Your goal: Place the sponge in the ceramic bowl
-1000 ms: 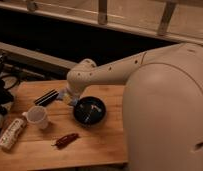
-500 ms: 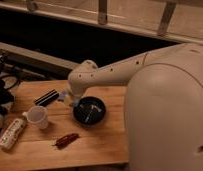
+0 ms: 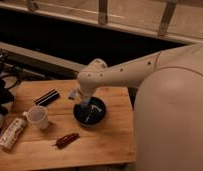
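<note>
Gripper (image 3: pixel 87 103) sits low over the dark bowl (image 3: pixel 98 116) on the wooden table (image 3: pixel 110 142); can't tell its grip state.

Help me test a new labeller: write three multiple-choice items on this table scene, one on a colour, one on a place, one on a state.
1. The cup is: A red; B white; C blue.
2. The gripper hangs: A over the cup; B beside the cup; C over the dark bowl.
3. The cup: A stands upright; B lies on its side; C is upside-down.

Answers:
1. B, it looks pale white against the wood.
2. C, the arm's end comes down right above the bowl, well to the right of the cup.
3. A, its open mouth faces up.
</note>
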Controlling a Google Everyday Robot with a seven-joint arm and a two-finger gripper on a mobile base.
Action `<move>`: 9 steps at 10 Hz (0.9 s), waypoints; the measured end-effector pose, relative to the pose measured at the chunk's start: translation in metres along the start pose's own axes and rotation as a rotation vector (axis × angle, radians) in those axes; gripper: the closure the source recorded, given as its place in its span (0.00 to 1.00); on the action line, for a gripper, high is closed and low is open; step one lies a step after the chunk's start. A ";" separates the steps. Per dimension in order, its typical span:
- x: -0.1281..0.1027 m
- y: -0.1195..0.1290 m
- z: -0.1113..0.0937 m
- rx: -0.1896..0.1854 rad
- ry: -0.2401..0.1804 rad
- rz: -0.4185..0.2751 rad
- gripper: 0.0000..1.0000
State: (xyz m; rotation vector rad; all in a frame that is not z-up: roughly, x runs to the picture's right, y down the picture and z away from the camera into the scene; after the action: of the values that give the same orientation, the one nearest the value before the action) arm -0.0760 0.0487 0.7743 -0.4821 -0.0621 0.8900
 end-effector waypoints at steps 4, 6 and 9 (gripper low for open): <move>0.026 -0.007 0.011 0.020 0.020 0.144 0.70; 0.007 -0.001 0.006 0.016 0.015 0.047 0.64; 0.004 0.003 0.006 0.013 0.017 0.065 0.42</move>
State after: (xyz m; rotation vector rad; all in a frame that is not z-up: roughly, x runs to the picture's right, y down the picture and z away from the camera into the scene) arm -0.0774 0.0558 0.7774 -0.4820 -0.0251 0.9497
